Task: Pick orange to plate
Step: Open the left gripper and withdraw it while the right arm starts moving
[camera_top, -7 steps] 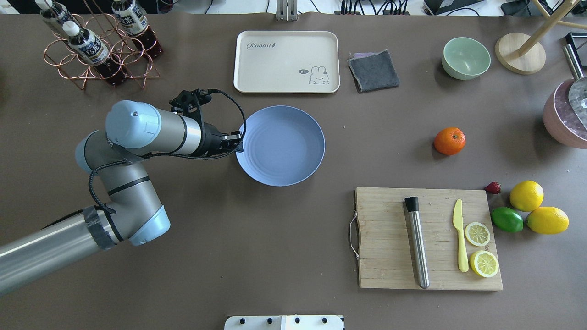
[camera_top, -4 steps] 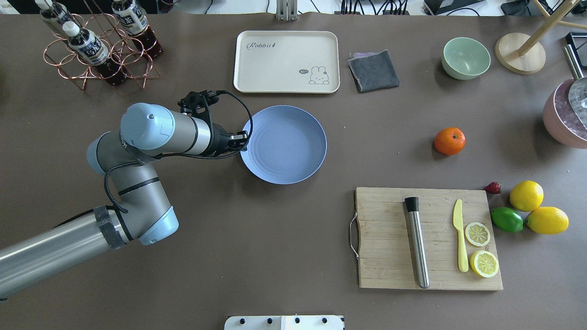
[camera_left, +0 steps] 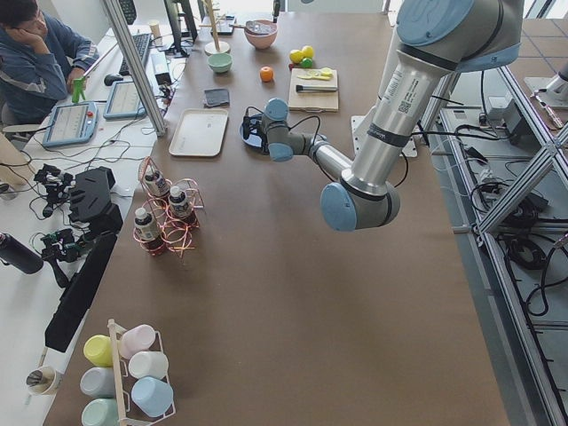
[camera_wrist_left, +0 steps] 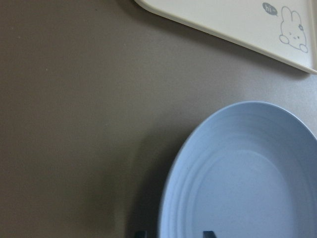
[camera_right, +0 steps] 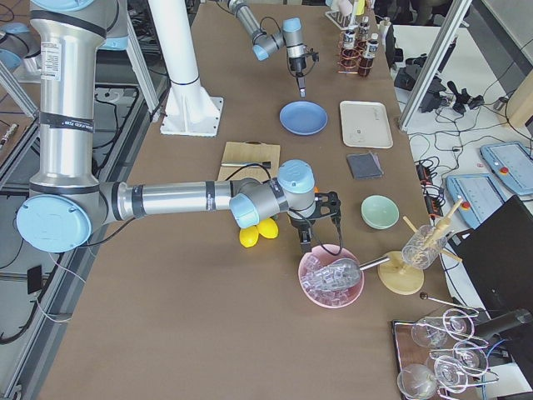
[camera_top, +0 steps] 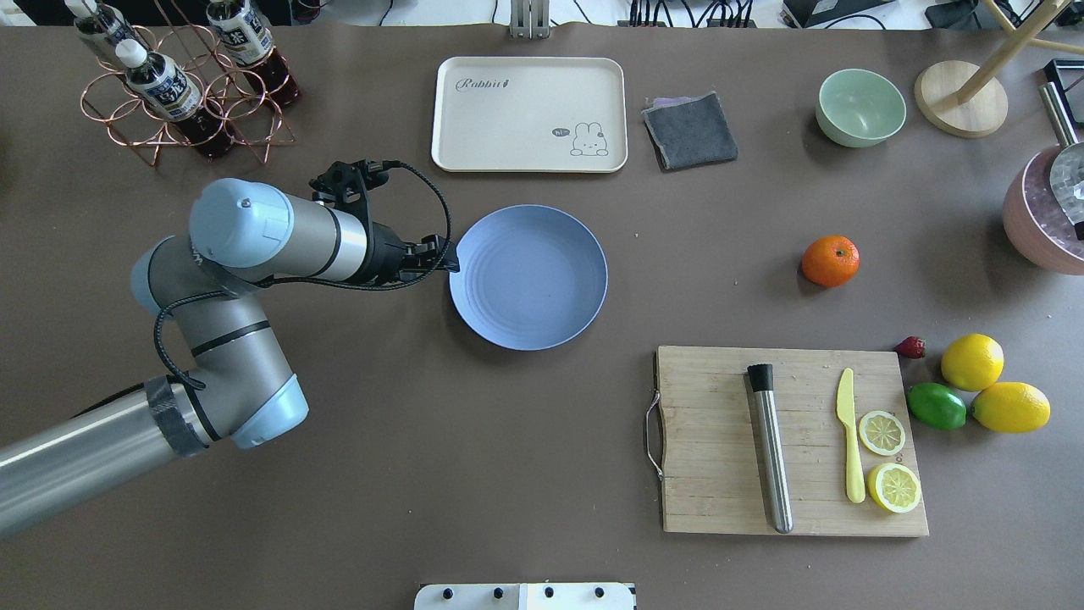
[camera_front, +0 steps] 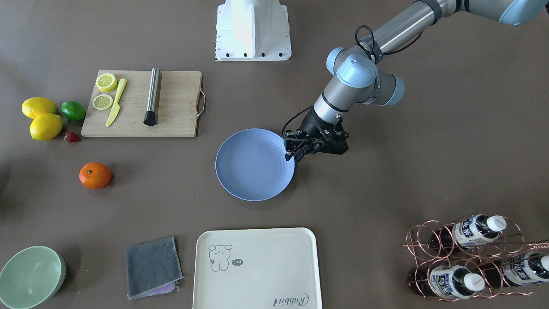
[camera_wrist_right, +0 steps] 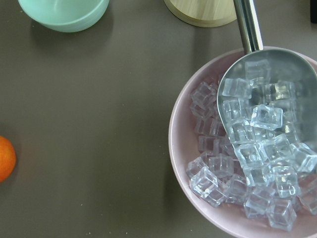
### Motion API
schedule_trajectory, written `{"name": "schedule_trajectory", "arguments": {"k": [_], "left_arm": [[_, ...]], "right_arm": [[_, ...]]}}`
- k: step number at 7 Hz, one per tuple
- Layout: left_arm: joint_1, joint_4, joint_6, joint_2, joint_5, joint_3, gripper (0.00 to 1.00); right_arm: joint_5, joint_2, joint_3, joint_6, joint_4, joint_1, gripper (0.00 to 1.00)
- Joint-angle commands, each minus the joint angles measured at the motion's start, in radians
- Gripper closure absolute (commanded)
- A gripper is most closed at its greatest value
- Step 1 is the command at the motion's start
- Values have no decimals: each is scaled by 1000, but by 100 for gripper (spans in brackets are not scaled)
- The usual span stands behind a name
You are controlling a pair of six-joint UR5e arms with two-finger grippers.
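Though cluttered, brown table [camera_top: 508, 440] beneath orange [camera_top: 830, 261]

Cut off or too small
Cropped by wrist-view edges: orange [camera_wrist_right: 5, 158], plate [camera_wrist_left: 237, 173]; too small for reading finger gap: right pincer [camera_right: 303, 243].

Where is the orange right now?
In the overhead view the orange lies far right of the plate, between the green bowl and the cutting board.

The orange [camera_top: 830, 261] lies well right of the plate [camera_top: 528, 278], behind the board [camera_top: 711, 440].
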Motion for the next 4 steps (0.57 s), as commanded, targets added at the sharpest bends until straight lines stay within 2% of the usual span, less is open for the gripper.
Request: {"name": "schedule_trajectory", "arguments": {"k": [1,3,4], "left_arm": [[-200,2,203,177,-201,-81,2],[-464,8,569,366,-406,-88,2],[-584,74,771,432,-455,-86,2]], "right_arm": [[-31,65,12,169,-1,-89,0],[-150,159,10,352,-17,-238,0],[-175,229,12,426,-83,-287,0]]}}
